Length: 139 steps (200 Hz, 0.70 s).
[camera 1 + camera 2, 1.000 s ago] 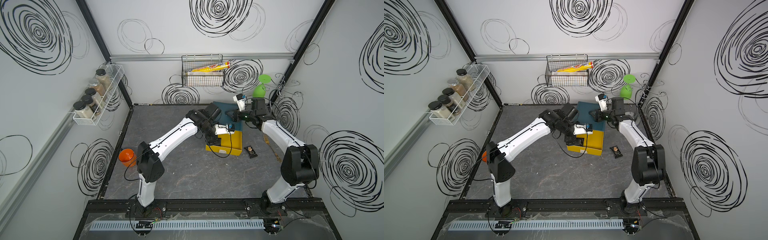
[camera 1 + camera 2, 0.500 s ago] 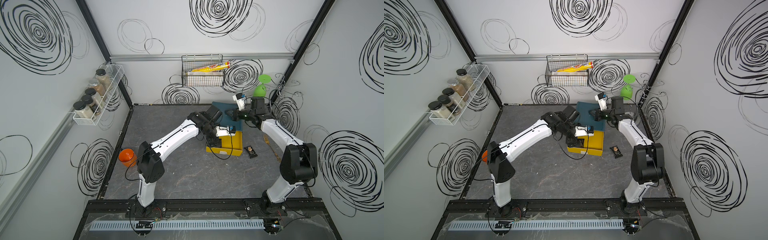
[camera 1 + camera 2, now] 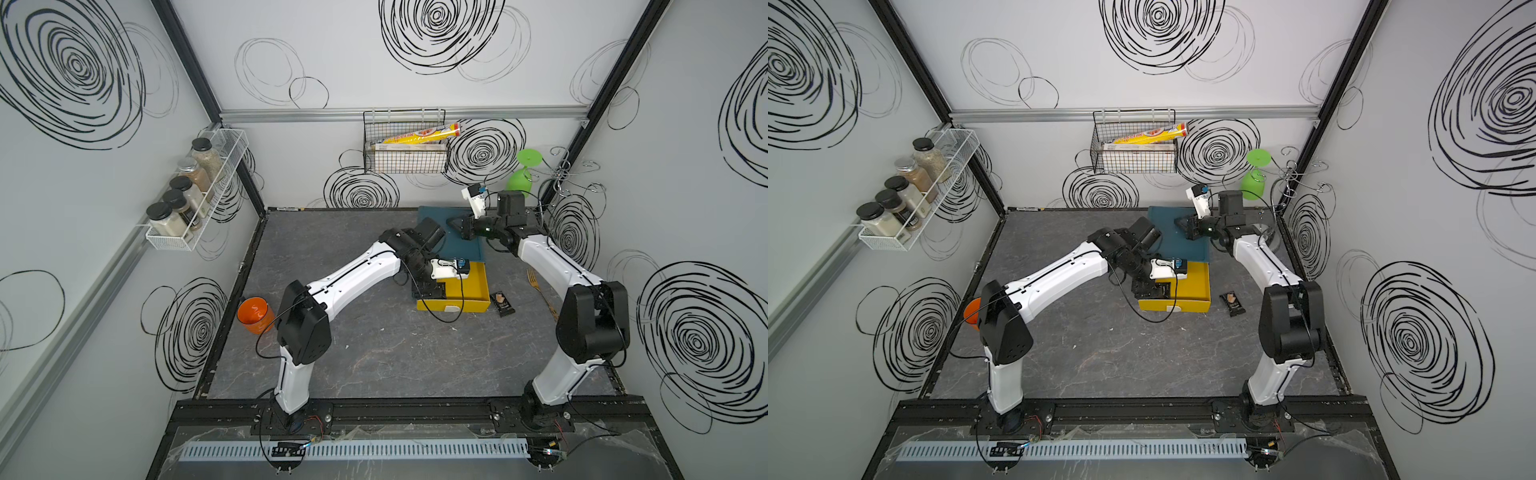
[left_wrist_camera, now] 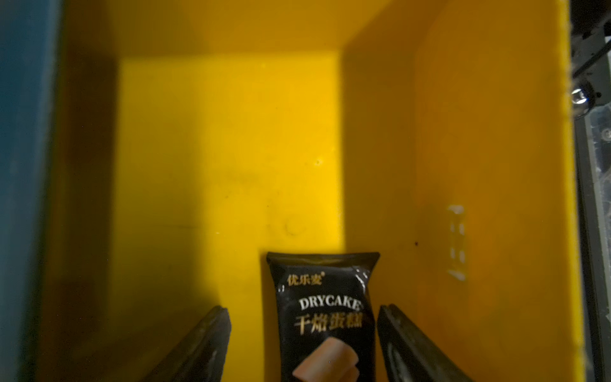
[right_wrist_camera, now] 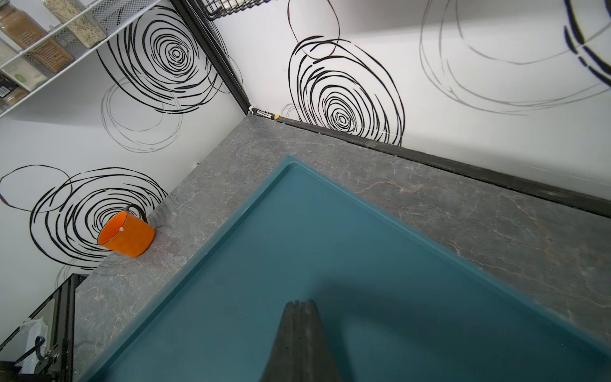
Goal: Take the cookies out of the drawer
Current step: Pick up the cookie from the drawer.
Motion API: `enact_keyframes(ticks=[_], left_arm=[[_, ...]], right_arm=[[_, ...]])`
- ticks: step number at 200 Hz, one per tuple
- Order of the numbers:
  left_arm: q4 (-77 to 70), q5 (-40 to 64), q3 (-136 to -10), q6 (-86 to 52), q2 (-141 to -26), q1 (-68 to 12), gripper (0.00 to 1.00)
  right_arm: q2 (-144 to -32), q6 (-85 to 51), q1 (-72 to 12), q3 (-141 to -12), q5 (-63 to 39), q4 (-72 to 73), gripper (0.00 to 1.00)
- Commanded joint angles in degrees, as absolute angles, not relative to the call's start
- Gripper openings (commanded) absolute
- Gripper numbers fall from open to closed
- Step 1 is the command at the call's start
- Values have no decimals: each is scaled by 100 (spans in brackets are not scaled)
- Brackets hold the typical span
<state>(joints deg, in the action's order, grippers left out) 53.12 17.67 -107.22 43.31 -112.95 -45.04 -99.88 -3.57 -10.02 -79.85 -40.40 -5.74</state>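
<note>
Though swirl-walled, grey marbled tabletop [image 3: 374, 353]

White-shelled left arm [image 3: 353, 274] and right arm [image 3: 557, 266], bulky black joint housings [image 3: 303, 328], thin black cables [image 3: 461, 295] looping loose, small white wrist cameras [image 3: 446, 268], left claw [image 4: 303, 309] with dark matte fingers [image 4: 205, 340]

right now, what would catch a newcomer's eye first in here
The bright yellow drawer stands open toward the back of the table, with the left gripper in it, jaws open either side of a black cookie packet. A second black packet lies on the table just right of the drawer, and the right gripper hangs shut over the teal cabinet top.
</note>
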Motion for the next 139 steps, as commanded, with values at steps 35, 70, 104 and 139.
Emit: enact_keyframes(ticks=[35, 70, 104, 139], left_arm=[[5534, 1579, -10941, 4282, -11770, -4570, 67], [5443, 1645, -11130, 4297, -11726, -4579, 55], [5414, 1783, -11259, 4321, -11605, -4647, 47], [5405, 1943, -11387, 4263, -11435, -4718, 45]], right_arm=[[-10364, -291, -1090, -7752, -3714, -1389, 0], [-10390, -286, -1105, -7769, -3648, -1430, 0], [-10362, -283, -1115, -7760, -3605, -1441, 0], [-10371, -297, -1116, -7750, -3585, -1446, 0]])
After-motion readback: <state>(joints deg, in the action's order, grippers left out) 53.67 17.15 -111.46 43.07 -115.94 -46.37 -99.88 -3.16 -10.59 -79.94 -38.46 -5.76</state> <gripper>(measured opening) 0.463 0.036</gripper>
